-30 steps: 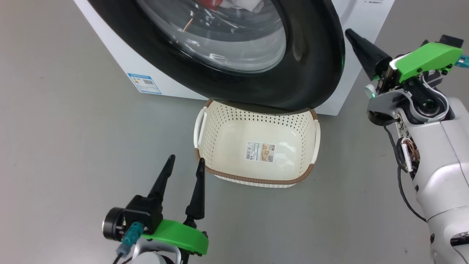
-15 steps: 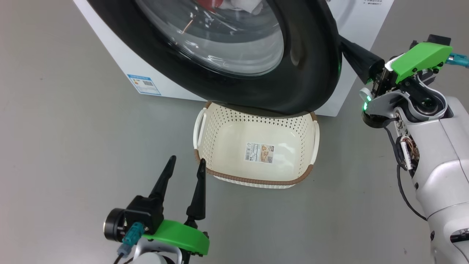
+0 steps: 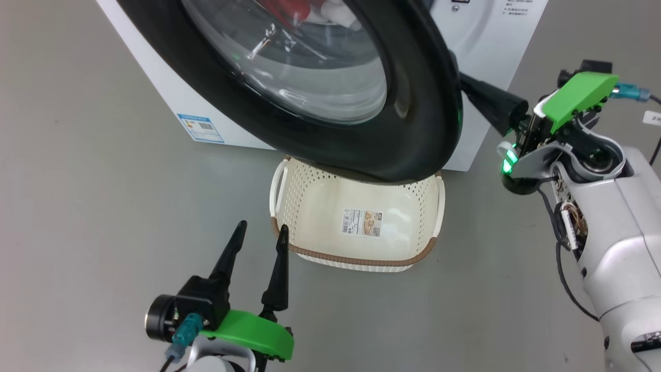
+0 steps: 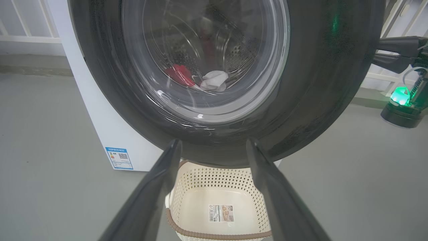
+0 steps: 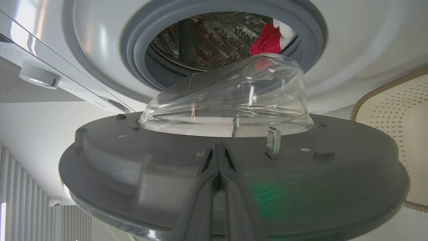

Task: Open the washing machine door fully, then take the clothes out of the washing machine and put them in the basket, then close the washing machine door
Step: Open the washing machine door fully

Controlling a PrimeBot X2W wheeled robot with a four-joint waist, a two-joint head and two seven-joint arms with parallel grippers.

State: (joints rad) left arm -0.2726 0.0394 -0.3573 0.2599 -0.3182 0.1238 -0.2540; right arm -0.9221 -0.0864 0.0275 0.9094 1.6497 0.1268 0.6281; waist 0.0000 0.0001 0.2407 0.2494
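Observation:
The washing machine door (image 3: 413,129) stands partly open, its black rim hanging over the far end of the basket (image 3: 356,256). My right gripper (image 3: 465,85) is shut and empty, its fingertips behind the door's right edge. In the right wrist view the right gripper (image 5: 219,149) presses on the door's grey inner face (image 5: 133,167). Red clothes (image 4: 179,74) and a white cloth (image 4: 214,80) lie in the drum, seen through the glass. My left gripper (image 3: 262,227) is open, low beside the basket's near left corner.
The white washing machine (image 3: 485,31) stands on a grey floor, with a blue label (image 3: 200,126) at its lower left corner. The basket holds nothing but a sticker (image 3: 361,222). Open floor lies to the left and right of the basket.
The door has swung further open, toward the left. My right gripper has moved left with it, its tips now behind the door's edge. The left gripper has stayed put.

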